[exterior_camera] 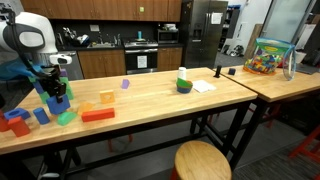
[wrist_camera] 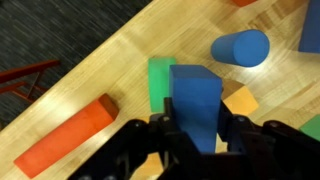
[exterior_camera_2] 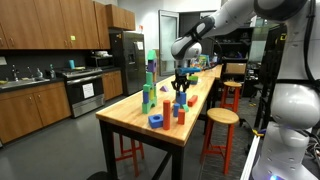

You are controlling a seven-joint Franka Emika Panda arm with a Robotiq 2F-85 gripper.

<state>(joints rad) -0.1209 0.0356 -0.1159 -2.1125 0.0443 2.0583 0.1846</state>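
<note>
Blue block [wrist_camera: 193,85] sits between the two fingers of the pincer [wrist_camera: 197,125], which is closed on its sides and grips it. In the wrist view an oblong face of it faces the camera, and the block looks about as wide as it is tall. Whether its lower end touches anything cannot be told.

A green block [wrist_camera: 158,80] lies just beside and partly under it. An orange piece [wrist_camera: 240,100] shows on its other side. A red bar [wrist_camera: 65,135] lies flat on the wood, well apart, with its long axis running roughly along the grain. A blue cylinder [wrist_camera: 240,48] stands upright farther off.

In an exterior view the pincer [exterior_camera: 55,88] hangs over the near end of the desk [exterior_camera: 150,95], with the blue block [exterior_camera: 56,101] low among other coloured blocks and the red bar [exterior_camera: 97,114] nearby.
</note>
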